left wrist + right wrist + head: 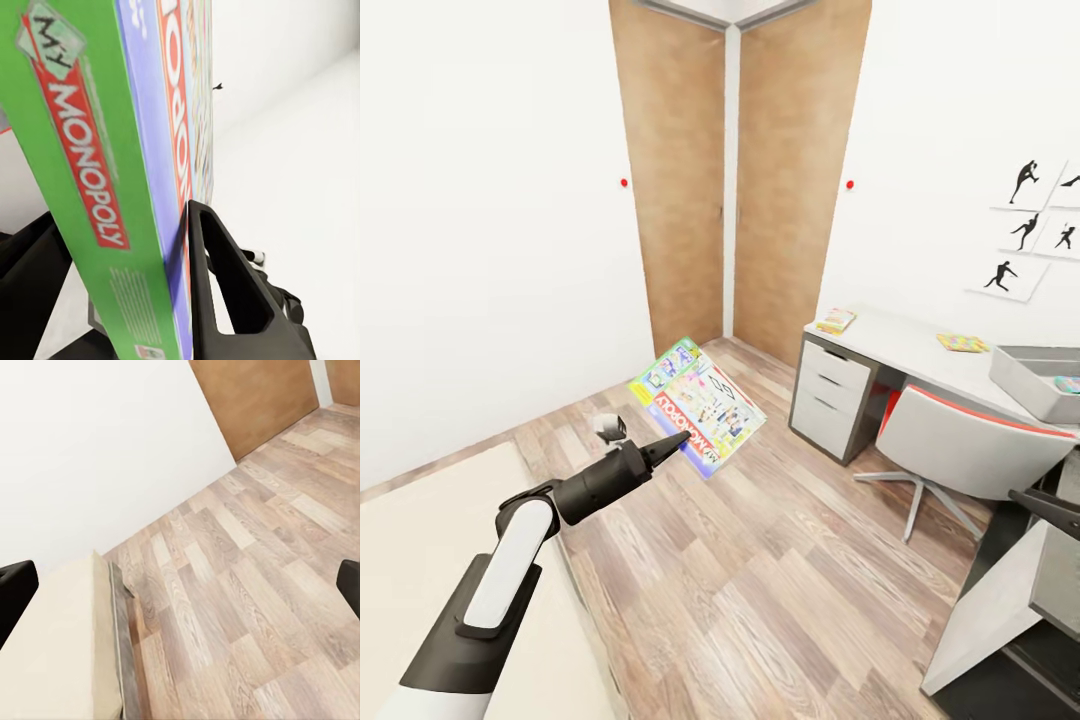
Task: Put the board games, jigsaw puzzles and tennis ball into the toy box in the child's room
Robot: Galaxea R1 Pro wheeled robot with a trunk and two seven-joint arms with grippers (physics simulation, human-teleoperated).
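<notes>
Cream bedding [420, 540] fills the lower left, its far edge cut off. Beside it, the left gripper [678, 440] pinches the glossy cardboard Monopoly box [700, 405] by one edge, held in the air over the wood-plank floor [780, 560]; the left wrist view shows the green side panel [82, 172] between both fingers [225, 285]. Rightward, a small game box [836, 321] and a jigsaw puzzle [963, 343] lie on the light grey desk [900, 345]; the grey toy box [1032, 380] is cropped. Right gripper [180, 585]: finger tips at opposite frame edges, spread wide.

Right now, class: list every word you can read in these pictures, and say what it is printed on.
"MY MONOPOLY": on the green side of the Monopoly box clamped in the left tool.
"MONOPOLY": on its lid, head view.
Fine print on the box: too blurred to read.
</notes>
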